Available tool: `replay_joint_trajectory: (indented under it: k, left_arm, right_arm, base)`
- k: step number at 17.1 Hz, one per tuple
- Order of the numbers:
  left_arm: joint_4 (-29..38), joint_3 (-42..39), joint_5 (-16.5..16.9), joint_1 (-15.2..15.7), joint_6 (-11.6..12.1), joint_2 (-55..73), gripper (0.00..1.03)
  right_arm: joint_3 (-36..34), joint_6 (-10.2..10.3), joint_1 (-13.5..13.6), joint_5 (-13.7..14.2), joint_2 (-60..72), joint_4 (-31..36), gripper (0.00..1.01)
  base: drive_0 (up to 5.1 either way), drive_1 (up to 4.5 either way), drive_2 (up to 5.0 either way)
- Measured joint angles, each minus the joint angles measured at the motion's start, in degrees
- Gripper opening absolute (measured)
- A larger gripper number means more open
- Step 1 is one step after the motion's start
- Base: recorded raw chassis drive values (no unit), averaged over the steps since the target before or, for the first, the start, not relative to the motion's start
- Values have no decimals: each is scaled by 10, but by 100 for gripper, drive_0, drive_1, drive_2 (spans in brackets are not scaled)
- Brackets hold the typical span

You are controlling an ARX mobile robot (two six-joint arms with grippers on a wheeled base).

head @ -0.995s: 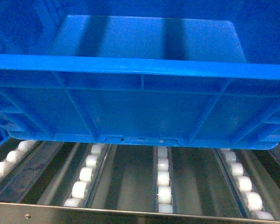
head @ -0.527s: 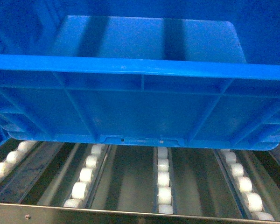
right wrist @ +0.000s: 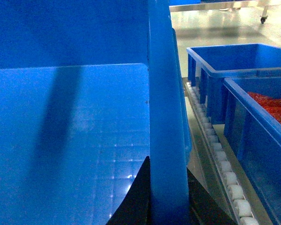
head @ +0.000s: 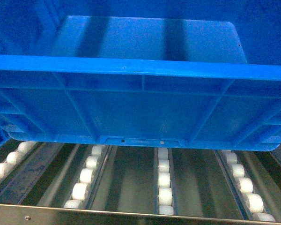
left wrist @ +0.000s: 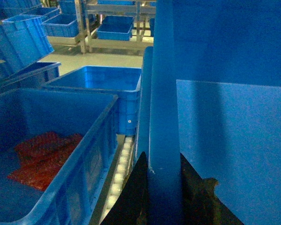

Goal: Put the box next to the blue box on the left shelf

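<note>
Two grippers [left wrist: 164,187] [right wrist: 166,197] clamped on the box [head: 140,108] rim, neighbouring blue crates [left wrist: 51,159] [right wrist: 257,117] close on both sides.

Head cam sits super close, looking down over the box [head: 145,112] onto the shelf rollers [head: 164,180], while both wrist cams peer along its opposite side rims into the same floor.

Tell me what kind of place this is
Probably a warehouse or factory parts area. A big blue crate sits over a roller rack, neighbouring crates stand alongside, one holding red items, and more bins sit on metal shelving across the floor.
</note>
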Motion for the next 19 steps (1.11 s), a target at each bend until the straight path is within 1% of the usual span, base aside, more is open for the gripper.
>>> replay_joint_trajectory:
  k: [10,15,16,17,18,19]
  left_arm:
    - [0,0,0,0,0,0,10]
    - [0,0,0,0,0,0,10]
    - [0,0,0,0,0,0,10]
    - [-49,10,-25,-7,4,-5,10]
    - [-95,24,-60,-16,10,-6,10]
    - [-115,28,-72,-20,12,-5,10]
  right_arm:
    - [0,0,0,0,0,0,8]
    - [0,0,0,0,0,0,8]
    - [0,-16,2,17,0,1,8]
    - [0,-30,5,24,0,-1,8]
    - [6,-36,4,21,-1,-25,8]
    - [7,-32,3,17,-1,-49,8]
  base:
    - [17,430,-397]
    - [0,0,0]
    - [0,0,0]
    - [0,0,0]
    - [0,0,0]
    - [0,0,0]
